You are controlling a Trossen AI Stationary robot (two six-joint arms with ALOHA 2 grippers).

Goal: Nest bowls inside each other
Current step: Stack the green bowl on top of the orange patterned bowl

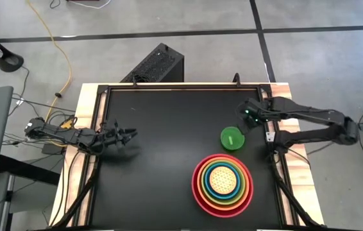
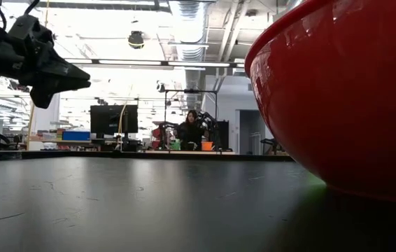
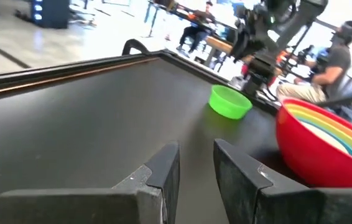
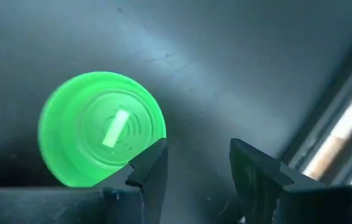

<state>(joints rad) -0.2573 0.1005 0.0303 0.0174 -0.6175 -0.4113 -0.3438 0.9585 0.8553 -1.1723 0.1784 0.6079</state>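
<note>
my right claw (image 1: pixel 250 118) hangs over the far right of the worktop (image 1: pixel 162 147), just beside the small green bowl (image 1: pixel 232 138).

that green bowl sits alone on the black worktop, right way up as far as i can tell, with a pale label on its round bottom; my right claw's fingers (image 4: pixel 151 167) stand parted with nothing between them, one tip just past the bowl's edge. near it, toward the front edge, the other bowls sit nested: the red bowl (image 1: pixel 200 191) outermost, then orange, lime and blue rings, and the speckled yellow bowl (image 1: pixel 222 179) in the middle. my left claw (image 1: pixel 125 136) waits above the left side of the worktop, well apart from the bowls, its fingers (image 3: pixel 163 168) a narrow gap apart and holding nothing.
</note>
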